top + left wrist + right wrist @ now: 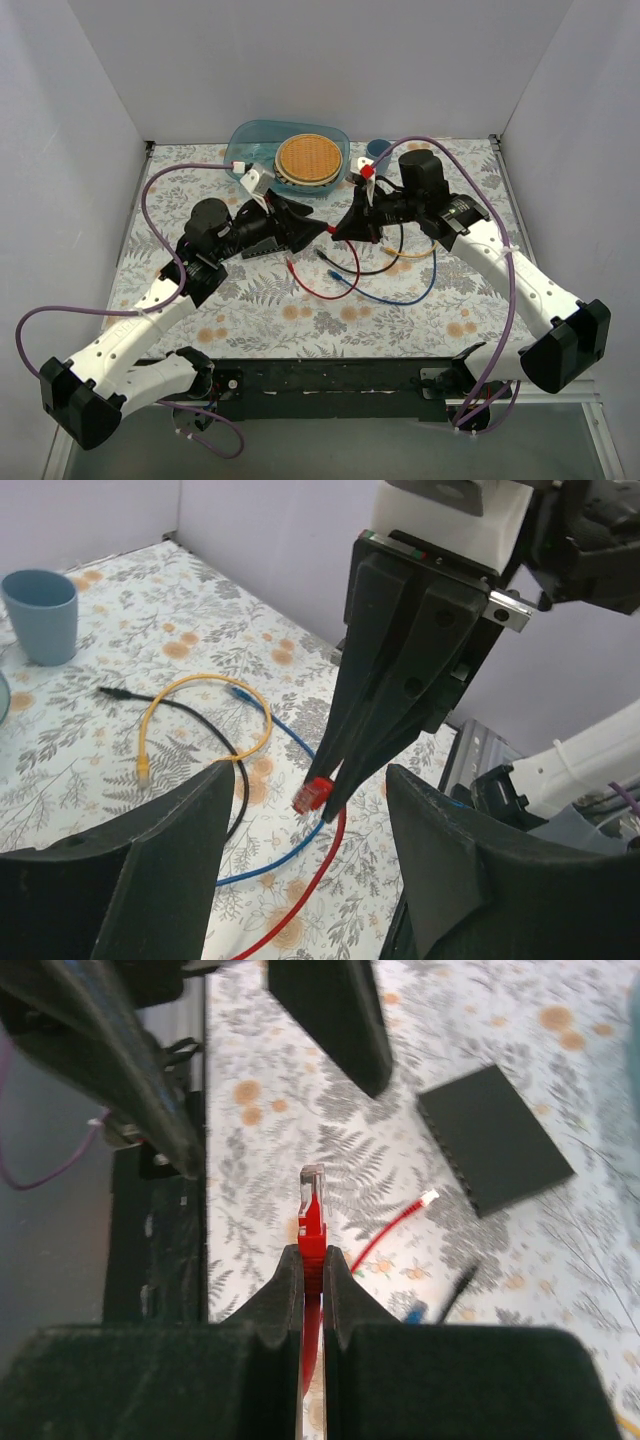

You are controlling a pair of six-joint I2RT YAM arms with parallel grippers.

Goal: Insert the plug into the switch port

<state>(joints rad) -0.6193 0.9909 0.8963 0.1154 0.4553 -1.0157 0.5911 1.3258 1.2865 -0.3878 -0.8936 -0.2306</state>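
Observation:
My right gripper [312, 1260] is shut on a red plug [313, 1205], whose clear tip sticks out past the fingertips. It holds the plug in the air above the table. In the top view this gripper [336, 232] meets my left gripper [305, 222] mid-table. My left gripper [310, 870] is open and empty, with the plug [312, 795] just in front of the gap between its fingers. The switch [495, 1140] is a flat black box lying on the table, left of the plug. In the top view it [258, 249] is mostly hidden under my left gripper.
The red cable [310, 285] trails on the table and its other end has a red plug [428, 1198]. Yellow [200, 685], black [190, 720] and blue [290, 845] cables lie loose nearby. A blue bowl [245, 140] with a round tan disc and a blue cup [40, 615] stand at the back.

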